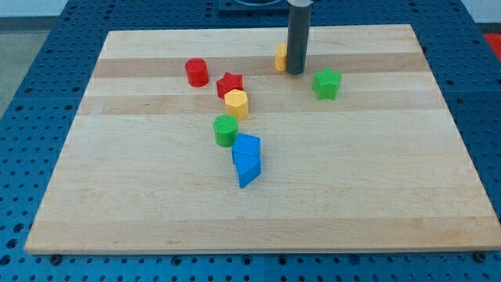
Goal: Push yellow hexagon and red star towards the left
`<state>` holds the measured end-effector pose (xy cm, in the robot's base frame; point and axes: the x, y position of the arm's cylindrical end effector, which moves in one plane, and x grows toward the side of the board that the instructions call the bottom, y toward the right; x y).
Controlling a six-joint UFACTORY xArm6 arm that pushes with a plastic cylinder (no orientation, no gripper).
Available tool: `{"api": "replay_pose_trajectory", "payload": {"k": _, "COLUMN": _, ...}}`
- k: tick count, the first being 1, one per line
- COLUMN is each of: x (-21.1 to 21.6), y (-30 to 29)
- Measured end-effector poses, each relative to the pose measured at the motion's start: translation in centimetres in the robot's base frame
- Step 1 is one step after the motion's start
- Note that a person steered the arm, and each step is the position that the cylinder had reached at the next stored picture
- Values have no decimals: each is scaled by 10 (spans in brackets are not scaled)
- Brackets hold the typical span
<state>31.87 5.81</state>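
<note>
The yellow hexagon (236, 103) sits near the board's middle, touching the red star (229, 83) just above it to the left. My tip (295, 72) rests on the board at the view's upper middle, well to the right of both blocks. It stands right beside a yellow block (280, 57), partly hidden behind the rod.
A red cylinder (196, 72) lies left of the red star. A green cylinder (225, 130) sits below the hexagon, with two blue blocks (246, 159) stacked close beneath it. A green star (327, 83) lies right of my tip. The wooden board (117, 196) lies on a blue pegboard.
</note>
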Motion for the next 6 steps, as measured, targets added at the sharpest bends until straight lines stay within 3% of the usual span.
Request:
{"api": "replay_pose_trajectory", "payload": {"k": 2, "x": 61, "y": -15}}
{"api": "replay_pose_trajectory", "payload": {"k": 4, "x": 93, "y": -40}}
{"api": "replay_pose_trajectory", "payload": {"k": 6, "x": 81, "y": -66}}
